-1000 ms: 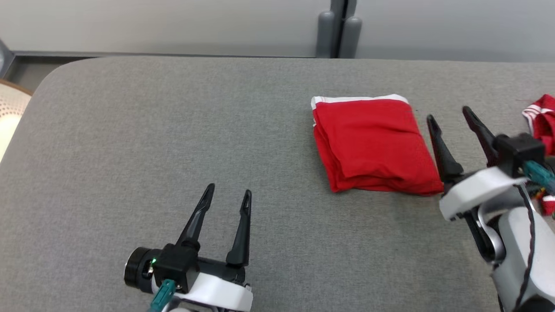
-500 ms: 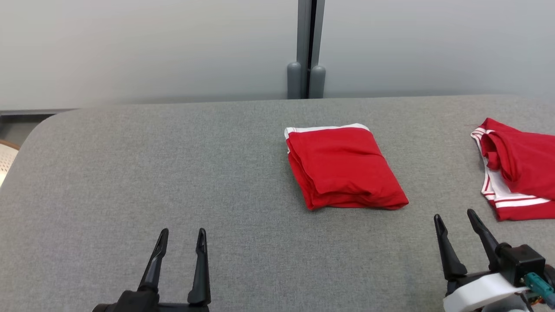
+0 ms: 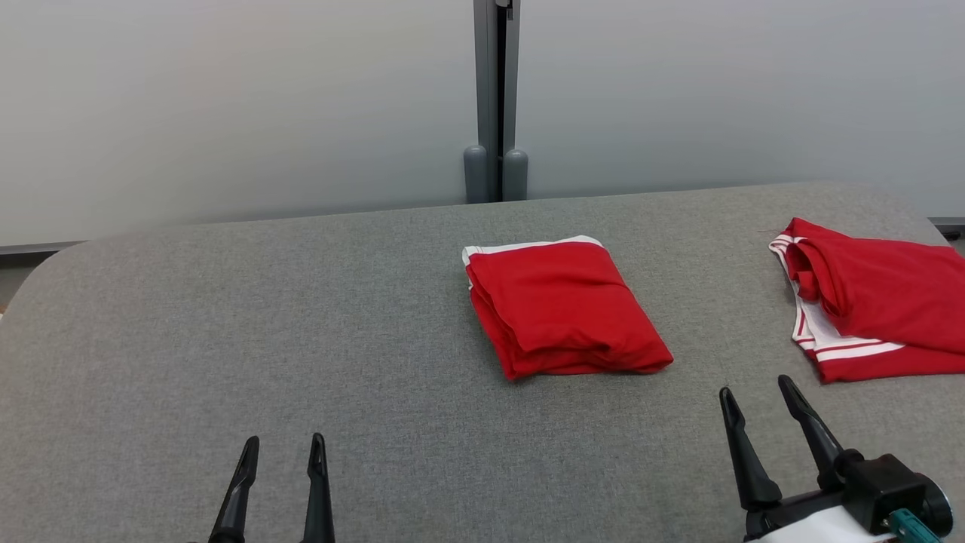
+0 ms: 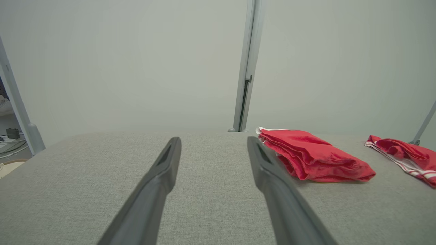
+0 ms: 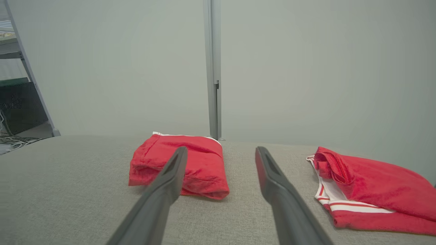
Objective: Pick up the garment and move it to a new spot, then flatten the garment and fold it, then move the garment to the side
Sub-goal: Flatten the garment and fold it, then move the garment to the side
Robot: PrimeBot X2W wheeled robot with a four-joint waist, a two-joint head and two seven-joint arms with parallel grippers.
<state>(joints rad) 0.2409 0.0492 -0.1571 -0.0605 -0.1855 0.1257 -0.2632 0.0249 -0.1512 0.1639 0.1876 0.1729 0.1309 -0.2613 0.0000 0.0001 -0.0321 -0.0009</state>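
- See a red garment (image 3: 562,309) folded into a compact stack, white band along its far edge, lying flat on the grey table (image 3: 226,339), about mid-table and slightly right of centre.
- Touches neither gripper, well apart from both.
- Find the left gripper (image 3: 284,439) at the lower left of the head view, fingers spread apart with nothing between them, over bare table.
- Find the right gripper (image 3: 755,386) at the lower right, fingers likewise spread and empty, on the near side of the red garment and off its right corner.
- Spot a second garment (image 3: 878,309), also red with white stripes, at the table's far right. Looser fold, cut off by the frame edge, clear gap from the folded one.
- Note a grey post (image 3: 495,98) against the pale wall (image 3: 226,113) behind the table.
- In the right wrist view: one finger overlaps the folded stack's near edge, bare table shows between the fingers, and the second garment sits off to the right.
- In the left wrist view: the folded stack sits right of both fingers, not between them.
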